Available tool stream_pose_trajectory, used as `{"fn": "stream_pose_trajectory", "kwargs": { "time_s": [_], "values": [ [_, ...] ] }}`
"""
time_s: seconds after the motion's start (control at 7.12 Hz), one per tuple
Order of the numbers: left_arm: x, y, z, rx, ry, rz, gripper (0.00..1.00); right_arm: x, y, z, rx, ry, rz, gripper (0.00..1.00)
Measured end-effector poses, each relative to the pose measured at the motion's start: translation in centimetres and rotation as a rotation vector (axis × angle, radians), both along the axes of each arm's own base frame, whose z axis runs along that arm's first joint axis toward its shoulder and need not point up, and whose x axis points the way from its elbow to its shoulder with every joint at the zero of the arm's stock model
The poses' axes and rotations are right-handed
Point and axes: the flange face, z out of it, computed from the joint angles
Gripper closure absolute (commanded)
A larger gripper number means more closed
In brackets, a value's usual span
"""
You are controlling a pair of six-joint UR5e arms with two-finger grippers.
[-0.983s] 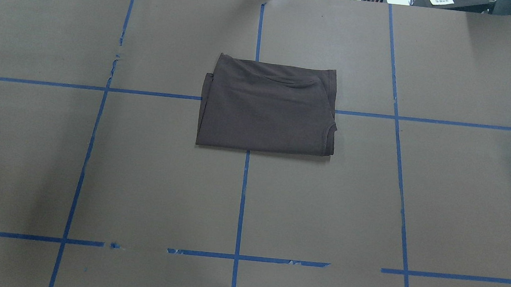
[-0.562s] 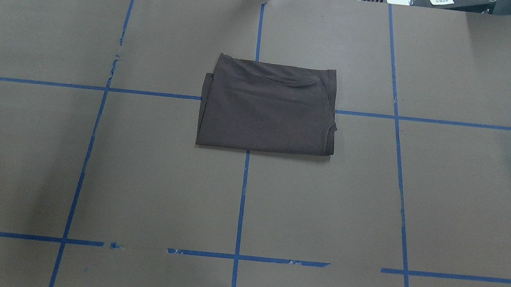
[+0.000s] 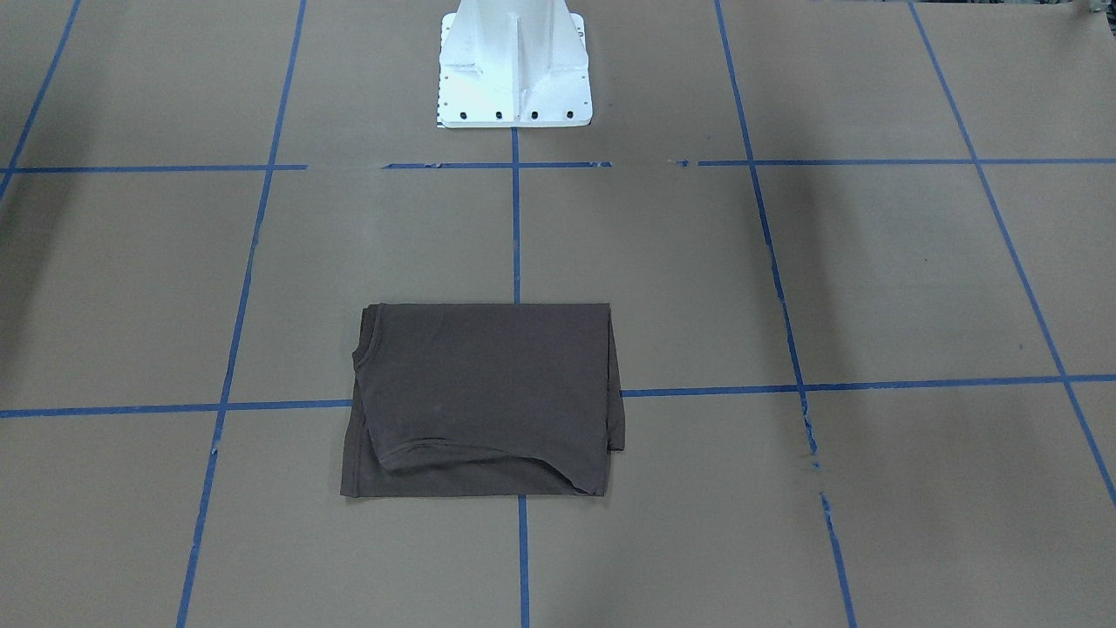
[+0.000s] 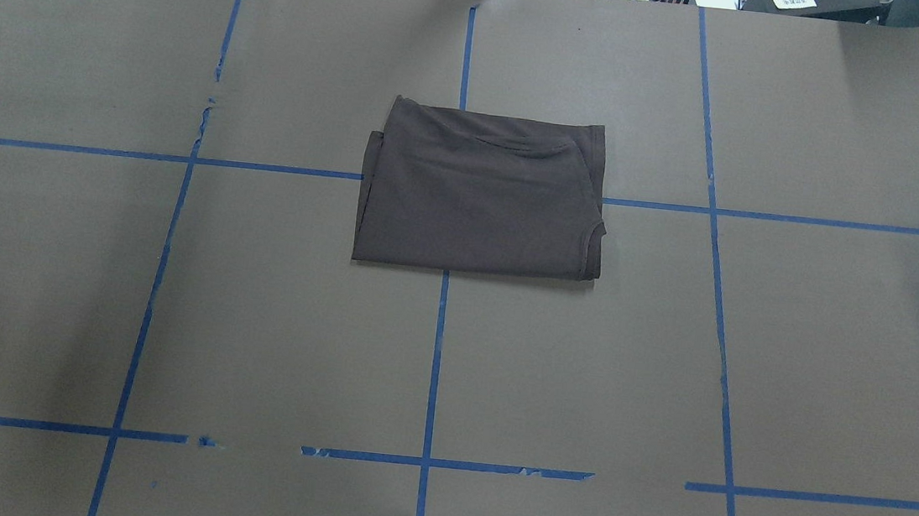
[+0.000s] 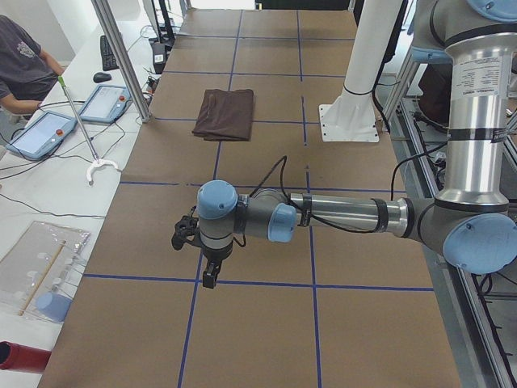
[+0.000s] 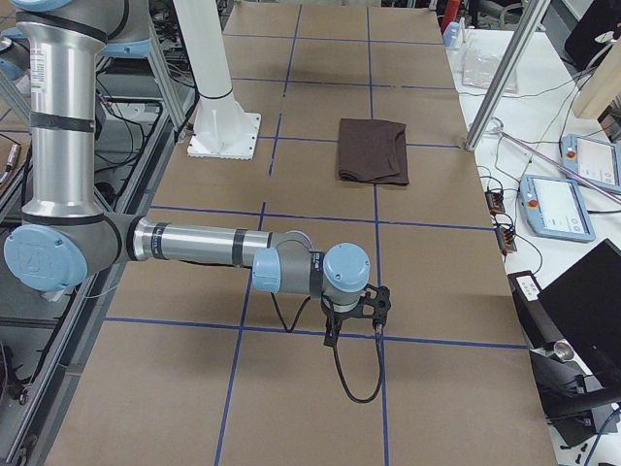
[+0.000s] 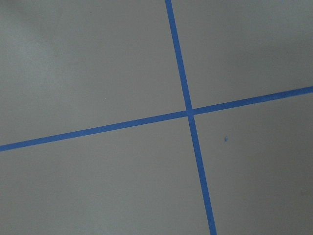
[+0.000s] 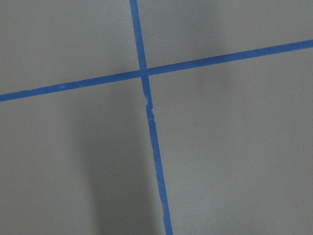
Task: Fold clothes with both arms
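The clothes are one dark brown-grey T-shirt, folded into a flat rectangle mid-table, with its collar edge at the right in the overhead view. It also lies in the front-facing view as T-shirt, and far off in both side views as T-shirt and T-shirt. Both arms are stretched out low over bare paper, well away from it. The left gripper and the right gripper show only in the side views, so I cannot tell if they are open or shut. Both wrist views show only paper and blue tape.
Brown paper with a blue tape grid covers the table. The white base pedestal stands at the robot's edge. A person sits by control tablets on a side bench. Another tablet and a metal post flank the table.
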Motion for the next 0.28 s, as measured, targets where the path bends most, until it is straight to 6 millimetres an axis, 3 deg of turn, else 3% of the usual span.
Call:
{"fn": "stream_pose_trajectory", "kwargs": {
  "time_s": [0.28],
  "values": [
    [-0.01, -0.06, -0.19, 0.008, 0.000, 0.002, 0.00, -0.01, 0.05, 0.07, -0.002, -0.001, 0.001, 0.00]
  ]
}}
